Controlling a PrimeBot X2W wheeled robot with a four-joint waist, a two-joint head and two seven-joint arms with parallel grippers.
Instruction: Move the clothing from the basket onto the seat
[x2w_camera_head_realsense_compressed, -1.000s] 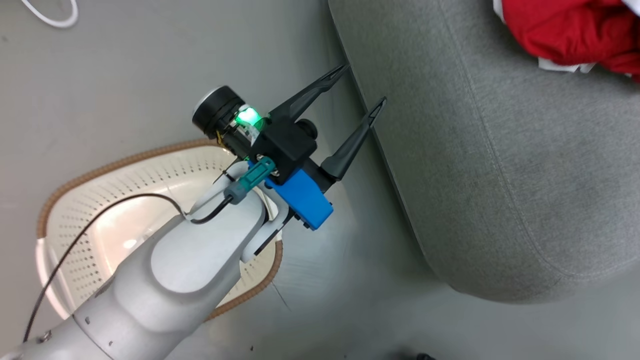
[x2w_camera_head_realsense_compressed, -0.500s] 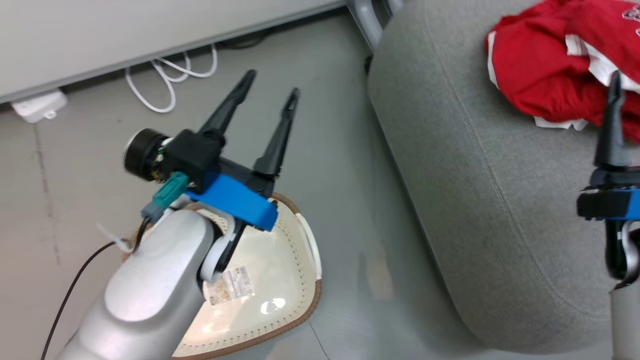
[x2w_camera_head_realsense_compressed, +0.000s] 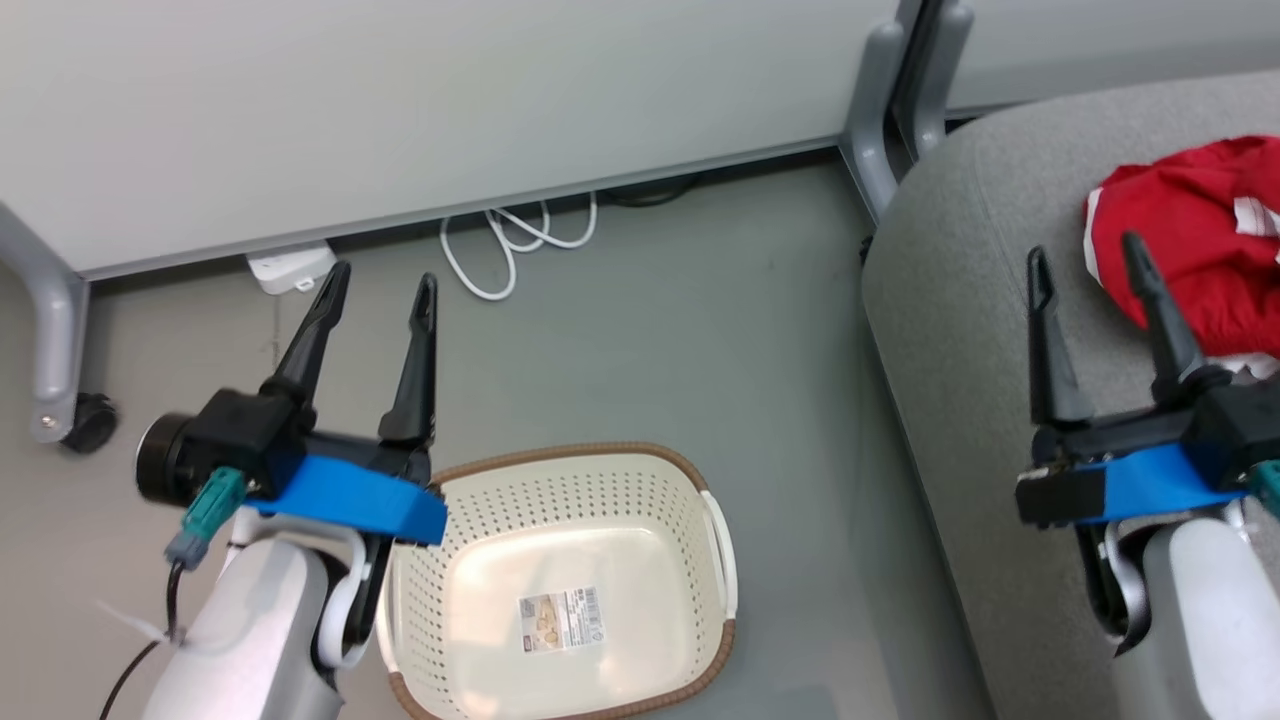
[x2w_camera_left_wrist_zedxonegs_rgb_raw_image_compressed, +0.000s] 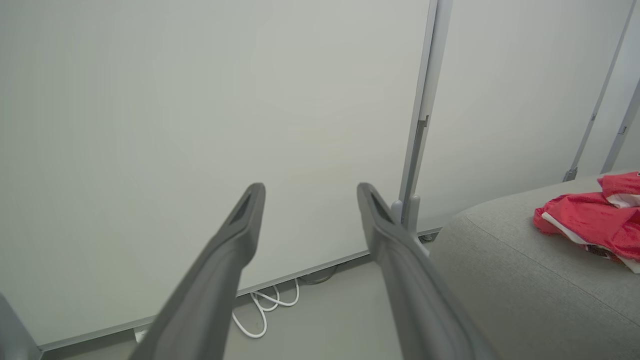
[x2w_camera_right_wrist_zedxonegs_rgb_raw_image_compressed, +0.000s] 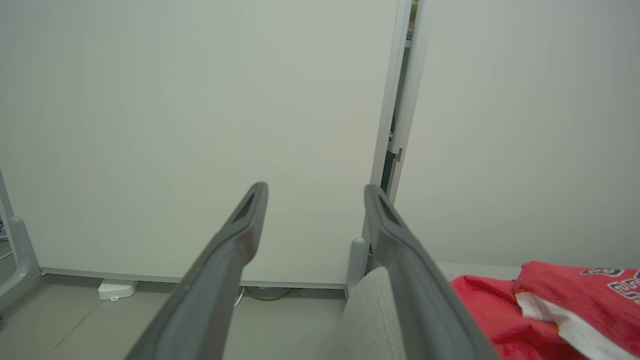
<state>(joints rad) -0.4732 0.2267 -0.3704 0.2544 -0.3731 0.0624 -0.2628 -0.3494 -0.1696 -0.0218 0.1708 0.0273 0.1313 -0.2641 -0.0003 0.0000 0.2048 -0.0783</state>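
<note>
Clothing (x2w_camera_head_realsense_compressed: 1190, 250) lies on the seat (x2w_camera_head_realsense_compressed: 960, 300), far right in the head view. It is a crumpled red heap with white trim showing. The heap has no clear long axis in the head view. In the left wrist view it spreads low and wide across the seat top. A navy-and-white printed mark (x2w_camera_right_wrist_zedxonegs_rgb_raw_image_compressed: 615, 282) faces up in the right wrist view.

Basket (x2w_camera_head_realsense_compressed: 560, 462) sits upright on the floor (x2w_camera_head_realsense_compressed: 700, 330), left of the seat and apart from it, opening up. Its long axis runs roughly left-right, with a white handle (x2w_camera_head_realsense_compressed: 722, 545) at the right end. A label sticker (x2w_camera_head_realsense_compressed: 560, 618) lies on its bare bottom. The near edge is cut off by the frame.

Left end effector (x2w_camera_head_realsense_compressed: 384, 274) is released, fingers spread, nothing between them. It hangs over the floor just left of the basket, and its blue mount overlaps the left rim in the head view. The fingers point far, toward the wall panel (x2w_camera_head_realsense_compressed: 400, 100) and a white cable (x2w_camera_head_realsense_compressed: 510, 250).

Right end effector (x2w_camera_head_realsense_compressed: 1083, 248) is released too, fingers apart and holding nothing. It sits above the seat, pointing far. Its right fingertip overlaps the red cloth in the head view; contact cannot be told.
</note>
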